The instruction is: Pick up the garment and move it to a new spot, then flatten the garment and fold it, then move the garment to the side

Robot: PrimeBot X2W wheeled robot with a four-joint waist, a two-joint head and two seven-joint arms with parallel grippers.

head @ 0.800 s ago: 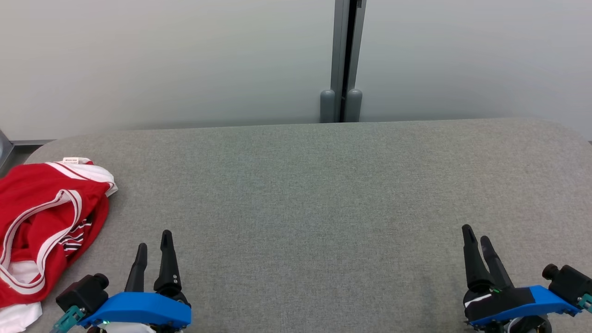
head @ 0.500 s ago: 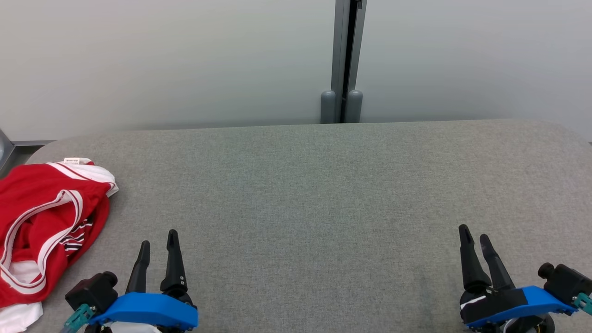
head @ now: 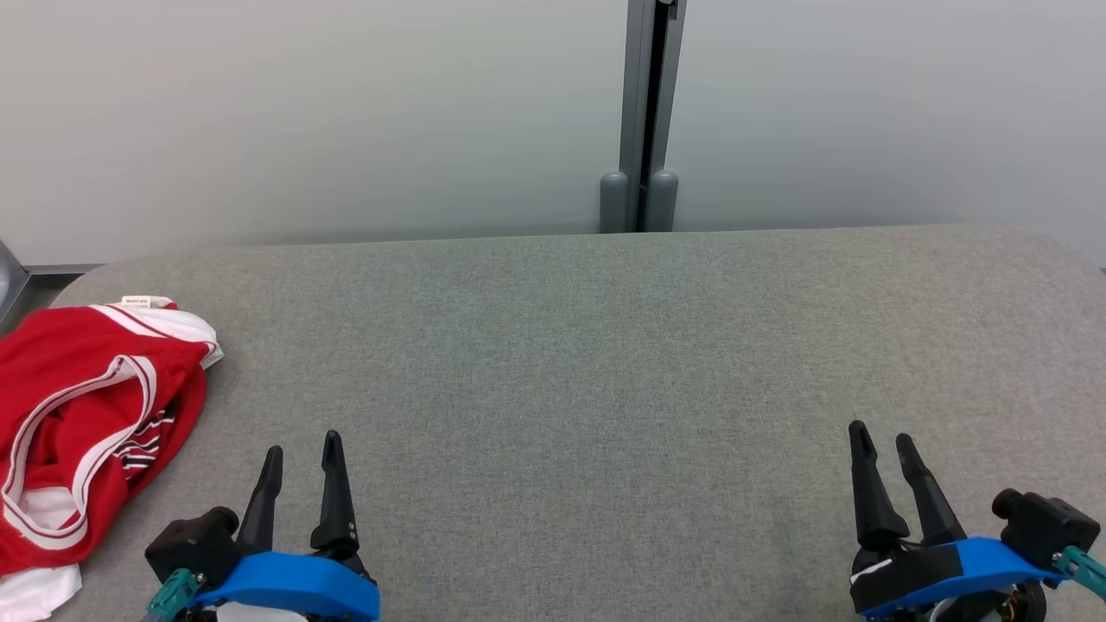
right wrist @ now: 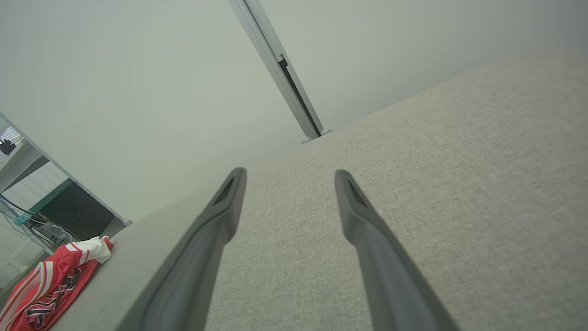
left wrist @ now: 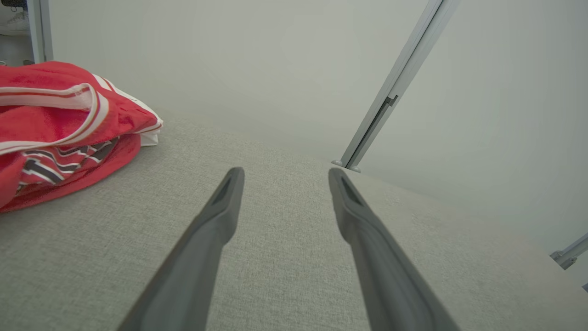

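The garment [head: 82, 423] is a crumpled red jersey with white trim, lying at the left edge of the grey table [head: 587, 363]. It also shows at the upper left of the left wrist view [left wrist: 59, 133] and far off at the lower left of the right wrist view [right wrist: 50, 285]. My left gripper [head: 302, 445] stands open just right of the garment, holding nothing. At the table's front right my right gripper [head: 881, 436] is open too, over bare cloth. Each wrist view shows its gripper's fingers, left [left wrist: 216, 230] and right [right wrist: 211, 234], spread wide apart.
A pale wall with a grey vertical post [head: 644, 112] runs behind the table's far edge. The table's rounded left corner [head: 78, 276] lies just past the garment. Shelving and cables [right wrist: 41, 220] stand beyond the left end.
Both grippers have turned a little; the left one also shifted slightly right. The garment lies as before.
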